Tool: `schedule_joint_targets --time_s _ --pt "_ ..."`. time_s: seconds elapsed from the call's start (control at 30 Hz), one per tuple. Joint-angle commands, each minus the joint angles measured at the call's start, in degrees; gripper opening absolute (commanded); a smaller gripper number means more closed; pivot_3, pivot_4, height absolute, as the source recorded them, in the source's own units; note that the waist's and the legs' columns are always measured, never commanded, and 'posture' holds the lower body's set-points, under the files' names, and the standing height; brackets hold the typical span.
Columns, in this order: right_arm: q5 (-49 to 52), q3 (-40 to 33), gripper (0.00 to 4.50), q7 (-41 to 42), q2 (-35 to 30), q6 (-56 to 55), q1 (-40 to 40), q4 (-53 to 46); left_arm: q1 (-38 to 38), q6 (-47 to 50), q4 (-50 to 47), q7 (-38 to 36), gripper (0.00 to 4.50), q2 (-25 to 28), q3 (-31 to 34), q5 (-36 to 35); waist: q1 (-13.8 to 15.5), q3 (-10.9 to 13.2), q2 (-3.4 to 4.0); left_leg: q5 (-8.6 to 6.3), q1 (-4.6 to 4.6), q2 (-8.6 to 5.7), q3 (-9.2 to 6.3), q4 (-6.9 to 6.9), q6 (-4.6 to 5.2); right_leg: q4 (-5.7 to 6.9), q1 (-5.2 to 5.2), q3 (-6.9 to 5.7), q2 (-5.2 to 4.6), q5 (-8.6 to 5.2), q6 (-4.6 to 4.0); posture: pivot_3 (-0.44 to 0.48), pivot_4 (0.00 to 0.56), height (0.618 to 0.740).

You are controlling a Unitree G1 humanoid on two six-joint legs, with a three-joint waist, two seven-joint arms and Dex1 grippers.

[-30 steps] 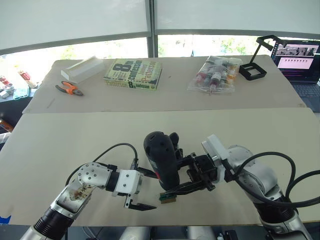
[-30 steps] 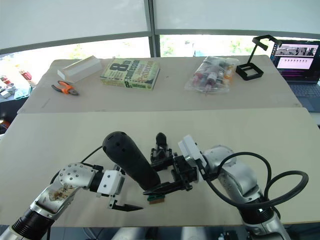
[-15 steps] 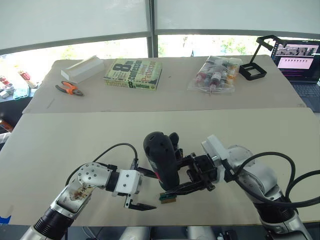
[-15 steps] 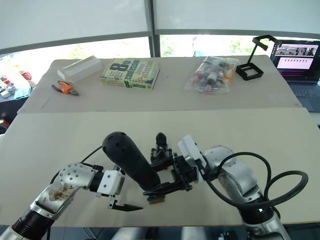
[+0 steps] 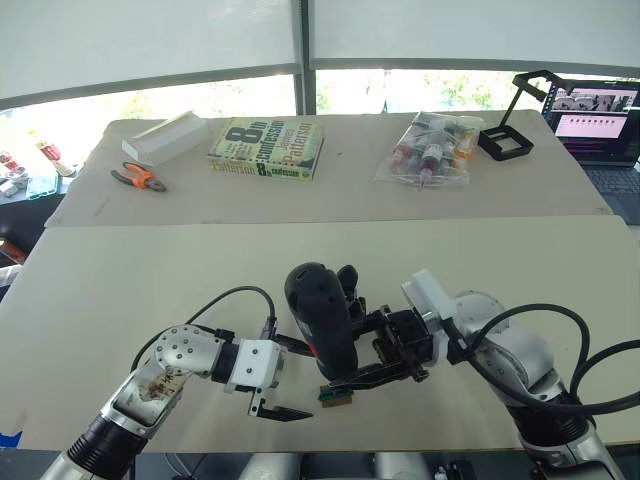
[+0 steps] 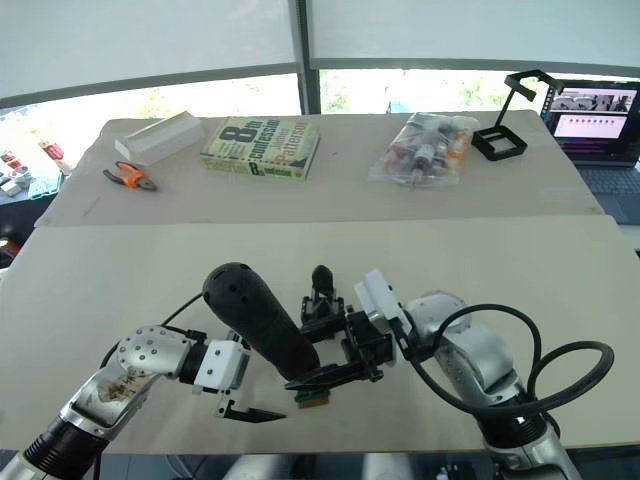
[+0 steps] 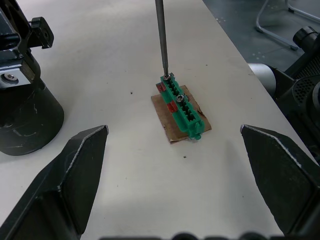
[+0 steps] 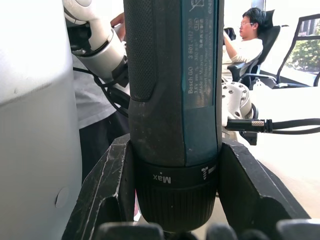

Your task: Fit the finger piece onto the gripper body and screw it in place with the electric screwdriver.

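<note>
The right gripper (image 8: 172,200) is clamped on the screwdriver (image 5: 320,320), its two fingers (image 8: 107,185) pressed against the lower barrel just above the collar. The tool stands nearly upright, and its bit (image 7: 160,35) rests on the end screw of a small green block (image 7: 182,111) lying on a brown card, at about 6 o'clock from the gripper body (image 6: 322,290). The left gripper (image 7: 175,175) hangs spread wide and empty over the table (image 5: 150,280), the green block between its tips. I cannot pick out the finger piece.

The screwdriver looks rigid and fairly heavy for its size, top-heavy when held low. Its upper barrel has a textured, grippy surface, so a hold there should slip less than on the smooth band. The thin bit would skate off a screw head if tilted, so it wants to stay square. The gripper body seems stiff, stable on its round base, best steadied low down.

Readable writing: "Bosch GO" and small digits run along the barrel, with "Max" on the collar. At 11 o'clock on the far table lies a book (image 5: 266,148) marked "8th" and "Paterson", beside orange pliers (image 5: 138,178).
</note>
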Motion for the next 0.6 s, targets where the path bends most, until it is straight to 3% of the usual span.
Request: schedule_joint_targets --time_s 0.03,0.6 --pt "1.1 -0.6 1.88 0.6 -0.1 -1.0 -0.6 -2.3 -0.4 -0.7 -0.5 0.1 4.5 0.1 0.3 -0.2 0.0 0.0 0.0 0.0 0.0 0.0 0.0 0.0 0.0 0.0 0.0 0.0 0.0 0.0 0.0 0.0 0.15 0.74" --pt "0.9 0.1 1.88 -0.3 0.5 -0.9 -0.7 -2.4 -0.6 -0.7 -0.4 0.0 4.5 0.2 0.4 -0.2 0.0 0.0 0.0 0.0 0.0 0.0 0.0 0.0 0.0 0.0 0.0 0.0 0.0 0.0 0.0 0.0 0.15 0.74"
